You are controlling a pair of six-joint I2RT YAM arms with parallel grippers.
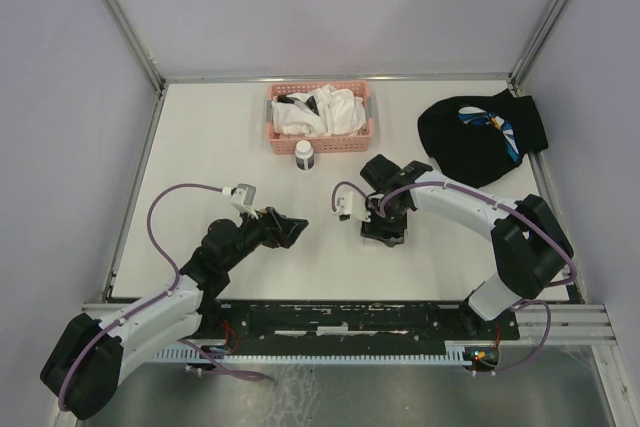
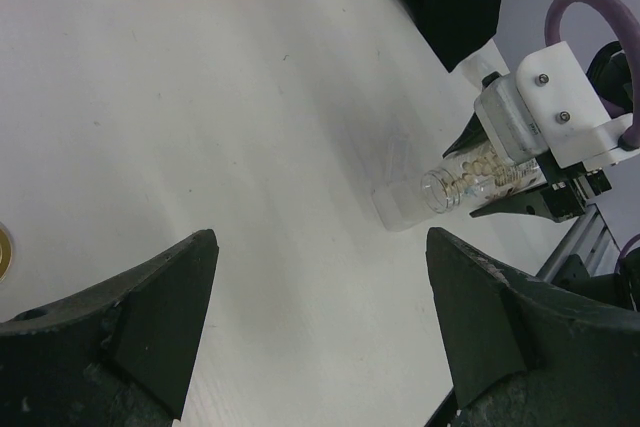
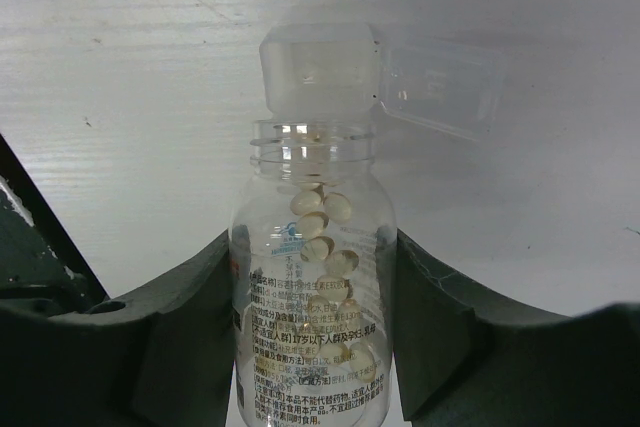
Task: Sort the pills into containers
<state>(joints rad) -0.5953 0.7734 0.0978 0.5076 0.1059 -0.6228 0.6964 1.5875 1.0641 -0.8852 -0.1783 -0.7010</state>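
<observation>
Evidently the sorting has barely begun. The right fingers (image 3: 450, 327) are clamped on a tipped bottle (image 3: 312, 287), and its pills (image 3: 318, 217) all seem to be inside. The small clear box (image 3: 318, 67), lid open and apparently empty, lies just beyond their tips at the bottle's mouth. The left fingers (image 2: 150, 317) stand wide apart, holding nothing. Pouring remains.

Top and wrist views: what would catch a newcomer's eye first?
The clear pill bottle held in the right end effector stands out, its open mouth at the small clear box with its lid open. At the table's back sit a pink basket of white cloths and a black shirt.
</observation>
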